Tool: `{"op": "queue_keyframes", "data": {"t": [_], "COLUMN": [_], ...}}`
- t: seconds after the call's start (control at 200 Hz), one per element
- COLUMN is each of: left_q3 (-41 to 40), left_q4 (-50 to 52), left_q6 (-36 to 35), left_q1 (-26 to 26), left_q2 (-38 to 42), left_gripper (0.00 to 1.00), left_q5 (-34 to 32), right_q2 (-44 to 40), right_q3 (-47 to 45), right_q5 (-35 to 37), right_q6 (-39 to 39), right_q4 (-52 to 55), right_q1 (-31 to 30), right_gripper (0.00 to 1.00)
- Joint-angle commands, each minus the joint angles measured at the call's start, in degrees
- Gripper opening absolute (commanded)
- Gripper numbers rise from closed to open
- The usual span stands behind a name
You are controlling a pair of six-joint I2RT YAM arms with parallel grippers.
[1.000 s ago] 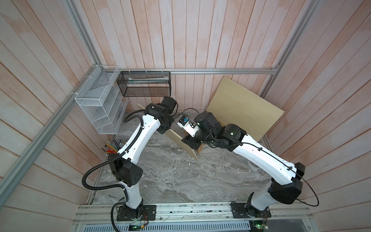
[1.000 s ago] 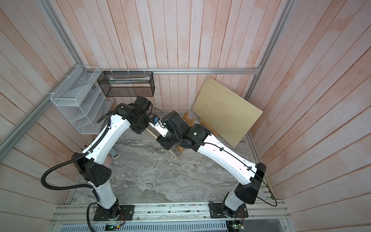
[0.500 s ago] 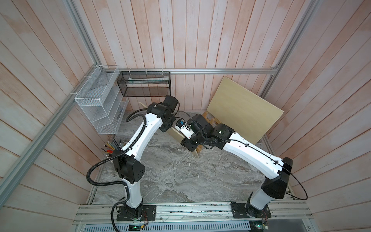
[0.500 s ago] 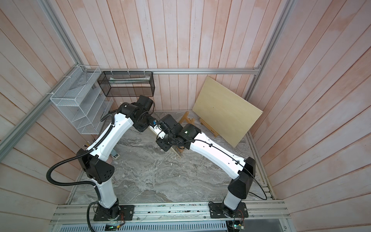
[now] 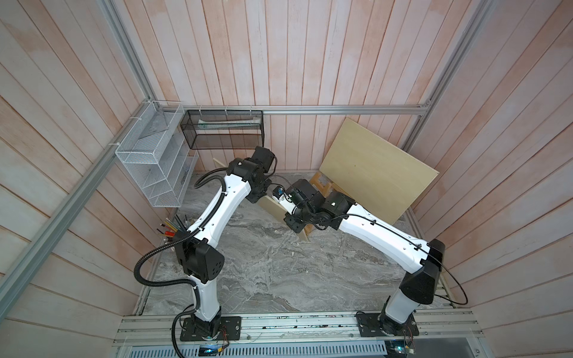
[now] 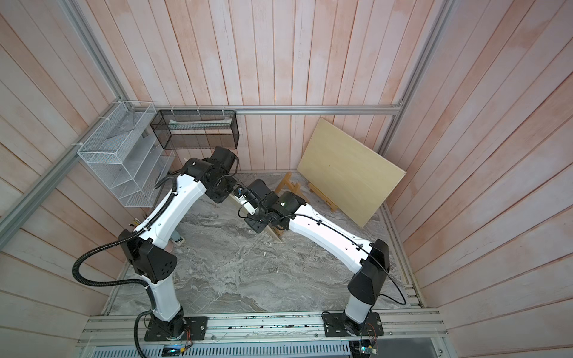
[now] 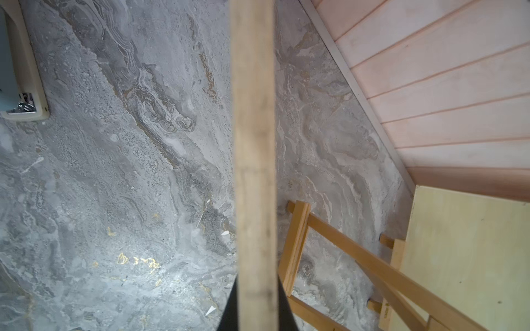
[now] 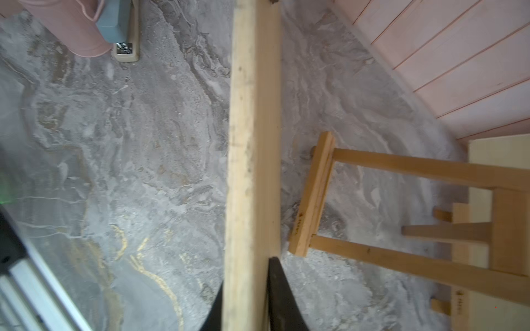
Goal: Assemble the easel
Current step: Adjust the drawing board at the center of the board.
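Two grippers are on one thing just now. The left gripper is pressed together on the thin edge of the small pale board, a black finger on each face, and the right gripper pinches the same edge further along. In a top view the board stands on edge between the two wrists, towards the far middle of the marble table. I cannot tell whether its lower edge rests on the marble.

In both top views the easel stands near the middle, partly hidden by the right arm's wrist, just beside the large board that leans against the right wall. From the right wrist its crossbar and legs lie close beside the held board, not touching it.

My reading is that the frame is already up and the step in hand is carrying the board over to it. The next move calls for the left gripper letting go while the right holds on, keeping the board level, then lowering its bottom edge onto the crossbar. A knock could tip so light a frame.
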State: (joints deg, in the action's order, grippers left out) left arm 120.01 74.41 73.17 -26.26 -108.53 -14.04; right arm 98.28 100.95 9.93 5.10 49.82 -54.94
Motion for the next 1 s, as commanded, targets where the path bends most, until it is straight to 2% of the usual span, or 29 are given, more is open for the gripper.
{"op": "queue_keyframes", "data": {"t": [0.0, 0.11, 0.23, 0.245, 0.305, 0.38, 0.435, 0.585, 0.66, 0.74, 0.995], "left_q3": [0.9, -1.7, -4.8, -5.2, -7.1, -11.2, -14.7, -24.4, -28.2, -31.2, -36.8], "left_q4": [-5.8, -11.0, -15.1, -15.5, -17.7, -21.6, -24.6, -30.8, -33.2, -34.7, -36.8], "left_q6": [-4.0, -6.6, -7.3, -7.4, -8.0, -9.1, -9.5, -9.4, -9.5, -10.0, -9.9], "left_q1": [-0.2, 0.3, 1.8, 1.9, 2.8, 4.5, 6.4, 12.4, 15.8, 18.9, 20.8], "left_q2": [1.6, 3.1, 5.6, 6.0, 8.0, 11.5, 14.4, 23.0, 26.0, 27.9, 27.8], "left_gripper": [0.0, 0.0, 0.19, 0.22, 0.54, 0.74, 0.82, 0.85, 0.91, 0.92, 0.91], "left_q5": [3.5, 6.3, 8.5, 8.5, 8.5, 9.3, 10.1, 10.1, 11.9, 14.1, 16.6], "right_q2": [1.0, -0.3, -2.4, -2.7, -3.6, -4.7, -5.2, -5.8, -6.0, -6.2, -8.0], "right_q3": [-0.7, -1.7, -3.0, -3.2, -3.9, -4.6, -4.2, -3.1, -1.9, 0.1, 5.7], "right_q5": [-7.5, -10.1, -14.8, -15.3, -16.8, -18.0, -18.9, -22.1, -23.1, -23.9, -28.1], "right_q6": [-3.1, -3.1, -4.0, -4.2, -4.9, -4.9, -4.7, -3.2, -2.1, -1.8, -4.1], "right_q4": [-1.4, -2.5, -4.1, -4.2, -5.3, -6.4, -6.6, -6.8, -6.2, -5.9, -9.5], "right_q1": [1.9, 3.0, 5.1, 5.4, 6.8, 8.5, 9.6, 11.5, 12.1, 13.2, 17.5], "right_gripper": [0.02, 0.0, 0.0, 0.0, 0.0, 0.0, 0.0, 0.0, 0.0, 0.0, 0.0]}}
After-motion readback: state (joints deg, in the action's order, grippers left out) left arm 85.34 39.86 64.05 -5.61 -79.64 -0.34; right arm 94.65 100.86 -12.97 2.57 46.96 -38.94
